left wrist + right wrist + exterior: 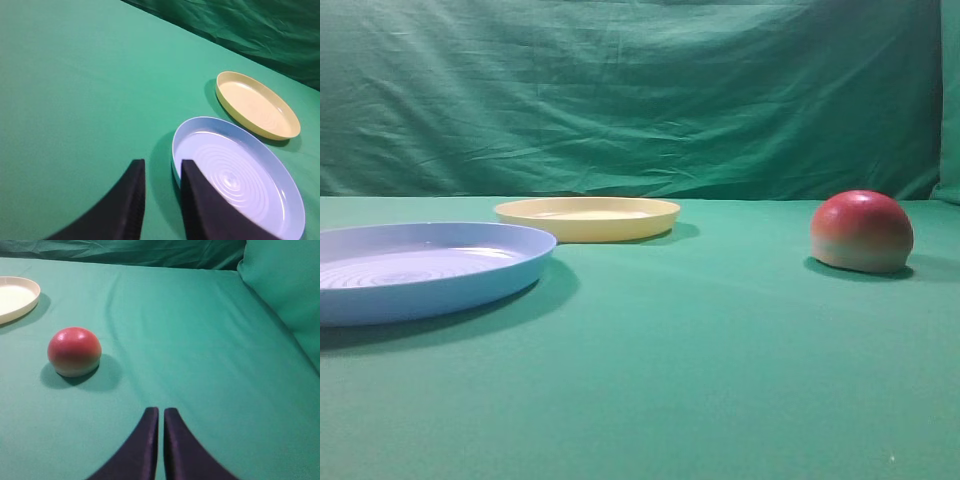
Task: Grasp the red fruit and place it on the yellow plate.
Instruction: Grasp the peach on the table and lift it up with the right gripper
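Glossy red covers the crown of the red fruit (861,231), fading to a pale yellow-green band at its base; it is dome-shaped and sits flat side down on the green cloth (720,380). It lies well apart from the yellow plate (587,217), to that plate's right in the high view. The yellow plate is shallow, round and low-rimmed; the light-blue plate (420,270), with ringed grooves, lies just beside it. No lettering is legible. The right gripper (161,412) is closed, fingers nearly touching, holding nothing. The left gripper (159,172) shows a narrow gap, holding nothing.
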Robot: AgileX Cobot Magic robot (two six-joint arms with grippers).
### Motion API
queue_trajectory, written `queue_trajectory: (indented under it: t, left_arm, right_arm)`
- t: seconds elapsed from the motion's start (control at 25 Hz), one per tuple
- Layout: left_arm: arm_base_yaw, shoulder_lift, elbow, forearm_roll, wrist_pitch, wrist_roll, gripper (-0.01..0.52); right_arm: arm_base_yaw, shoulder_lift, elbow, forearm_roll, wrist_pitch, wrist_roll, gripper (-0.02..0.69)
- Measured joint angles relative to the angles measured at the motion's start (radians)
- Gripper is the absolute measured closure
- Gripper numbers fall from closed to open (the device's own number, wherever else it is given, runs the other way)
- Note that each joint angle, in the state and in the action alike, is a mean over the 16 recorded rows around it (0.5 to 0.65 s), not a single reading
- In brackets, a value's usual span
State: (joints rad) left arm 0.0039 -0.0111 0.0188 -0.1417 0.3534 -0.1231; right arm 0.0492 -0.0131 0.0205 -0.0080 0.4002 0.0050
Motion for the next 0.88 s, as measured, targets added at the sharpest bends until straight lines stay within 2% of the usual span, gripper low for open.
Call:
queue_trajectory:
  t: [0.88]
  left_arm:
    - [0.0,0.0,0.0,0.0,0.0,0.0,0.357]
  right_arm:
    - [0.0,0.0,0.002,-0.033,-0.028,-0.012,0.665]
